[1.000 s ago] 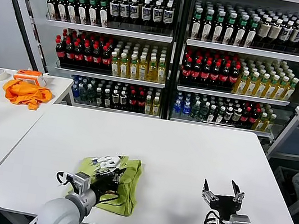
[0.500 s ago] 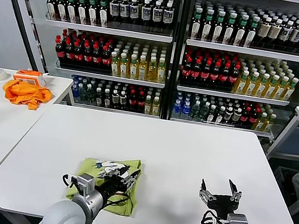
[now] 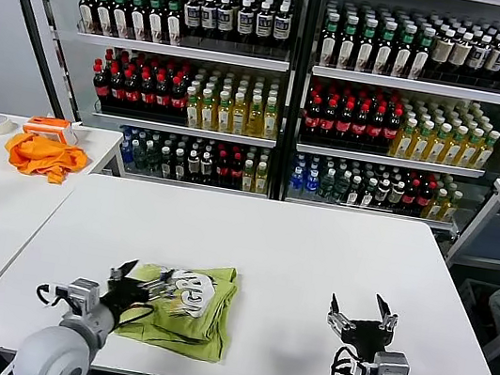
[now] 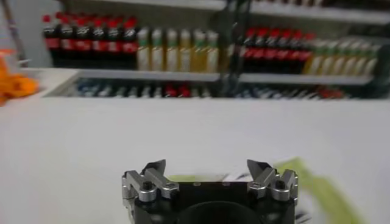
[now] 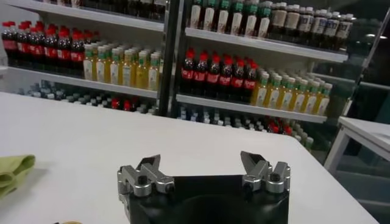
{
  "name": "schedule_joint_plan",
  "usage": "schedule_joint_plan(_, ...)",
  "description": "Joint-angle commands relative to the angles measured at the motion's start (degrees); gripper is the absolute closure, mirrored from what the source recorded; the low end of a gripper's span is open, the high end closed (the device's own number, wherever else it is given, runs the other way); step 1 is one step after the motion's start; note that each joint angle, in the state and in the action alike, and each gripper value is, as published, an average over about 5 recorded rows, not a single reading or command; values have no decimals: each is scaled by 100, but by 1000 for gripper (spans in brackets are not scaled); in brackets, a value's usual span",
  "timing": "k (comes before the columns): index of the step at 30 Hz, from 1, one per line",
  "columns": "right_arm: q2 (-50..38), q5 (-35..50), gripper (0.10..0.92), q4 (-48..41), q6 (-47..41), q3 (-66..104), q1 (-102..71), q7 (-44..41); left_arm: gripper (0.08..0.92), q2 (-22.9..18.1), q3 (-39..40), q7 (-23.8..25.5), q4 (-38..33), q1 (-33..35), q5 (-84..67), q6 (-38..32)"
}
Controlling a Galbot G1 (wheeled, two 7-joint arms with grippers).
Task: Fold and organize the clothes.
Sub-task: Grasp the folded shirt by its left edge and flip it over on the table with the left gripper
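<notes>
While the folded lime T-shirt lies on the white desk near its front edge, the left gripper hovers just beside the shirt's left side, its jaws spread and holding nothing. On the right, well apart from the shirt, the right gripper waits above the desk with its jaws spread too.

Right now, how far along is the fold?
Done: the lime T-shirt lies folded into a compact bundle near the table's front edge. In hand: nothing; the left gripper is open beside the shirt, and the right gripper hovers open, empty. Left: perhaps squaring its uneven edges.
</notes>
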Motion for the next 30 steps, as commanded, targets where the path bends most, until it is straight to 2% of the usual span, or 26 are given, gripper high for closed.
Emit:
schedule_joint_plan(1,-2,-2,203,-5,42,18,8,-15,178,18,-327,-210,542,264,536,109)
schedule_joint_plan(20,-7,-2,203,-99,83,12,56,-39,189,-120,-46,197,809,313,630,-322)
schedule_joint_plan(23,-22,0,203,-95,84,17,58,-40,249,-142,-33,226,781,400,624,-331)
schedule_joint_plan(30,-25,2,203,-103,88,8,65,-41,448,-161,-20,341,786,535,602,-404)
